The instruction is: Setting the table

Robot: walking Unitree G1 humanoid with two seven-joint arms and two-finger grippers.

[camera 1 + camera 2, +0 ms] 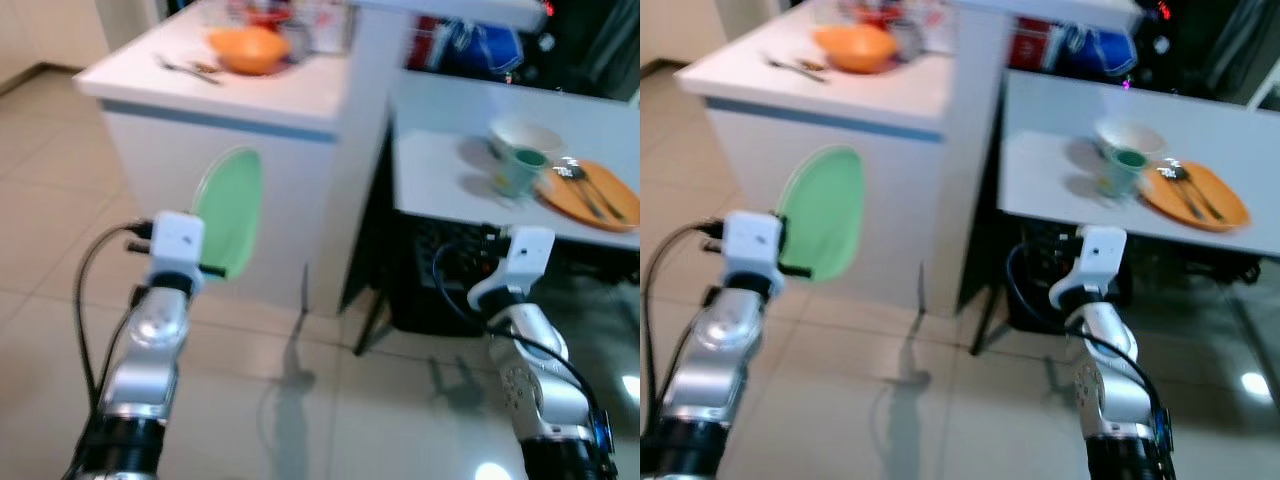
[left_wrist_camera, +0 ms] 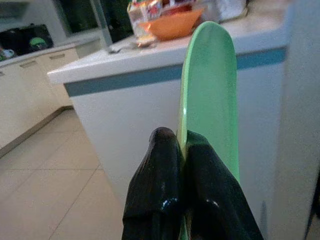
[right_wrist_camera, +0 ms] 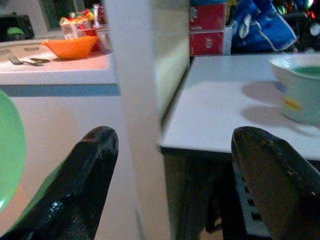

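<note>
Gripping: left end effector (image 2: pixel 182 165) has its two black fingers (image 2: pixel 155 190) pinched together on the rim of the green plate (image 1: pixel 229 210).
Green plate: held on edge, upright, in front of the white side of the kitchen counter (image 1: pixel 250 190), above the tiled floor (image 1: pixel 50 230).
Right end effector (image 3: pixel 175 175): fingers spread wide apart with nothing between them, raised near the edge of the white tabletop (image 1: pixel 440 165).
White tabletop: carries a white bowl (image 1: pixel 525 136), a green cup (image 1: pixel 520 168) just in front of it, and an orange plate (image 1: pixel 590 195) beside them with cutlery (image 1: pixel 585 185) lying on it.
Kitchen counter top: an orange bowl (image 1: pixel 248 48) and a fork (image 1: pixel 185 68) near it; packets behind, blurred.
</note>
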